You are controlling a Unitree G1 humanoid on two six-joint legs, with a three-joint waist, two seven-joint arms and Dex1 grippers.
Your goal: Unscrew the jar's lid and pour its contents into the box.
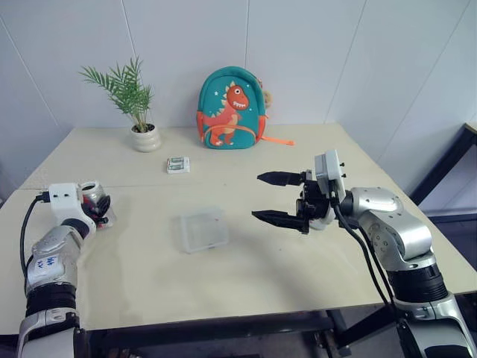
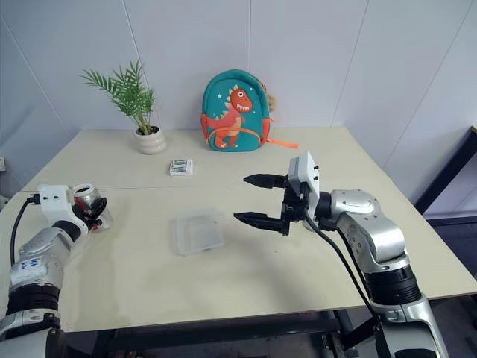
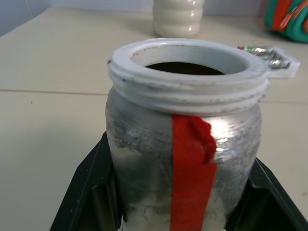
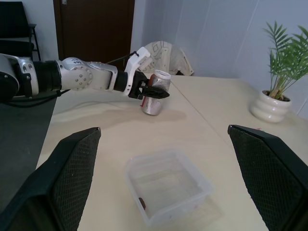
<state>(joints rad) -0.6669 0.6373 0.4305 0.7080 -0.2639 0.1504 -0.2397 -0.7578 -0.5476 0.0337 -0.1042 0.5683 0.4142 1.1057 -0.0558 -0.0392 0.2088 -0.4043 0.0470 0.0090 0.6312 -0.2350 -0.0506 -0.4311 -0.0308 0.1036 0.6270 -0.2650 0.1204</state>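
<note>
The jar (image 3: 185, 144) is silvery with a strip of red tape and a white threaded rim. Its mouth is open and it stands roughly upright at the table's left side, at or just above the surface. My left gripper (image 1: 100, 206) is shut on the jar (image 1: 92, 193), one black finger (image 3: 89, 192) on each side of it. The lid is out of view. The box (image 1: 185, 233) lies in the middle of the table, with a small dark bit inside it (image 4: 141, 202). My right gripper (image 1: 277, 198) hovers to the right of the box, pointing left, wide open and empty.
At the back of the table stand a white plant pot (image 1: 146, 139) with a green plant and a teal dinosaur backpack (image 1: 232, 109). A small green-and-white packet (image 1: 177, 165) lies in front of them. The table's front edge runs close below both arms.
</note>
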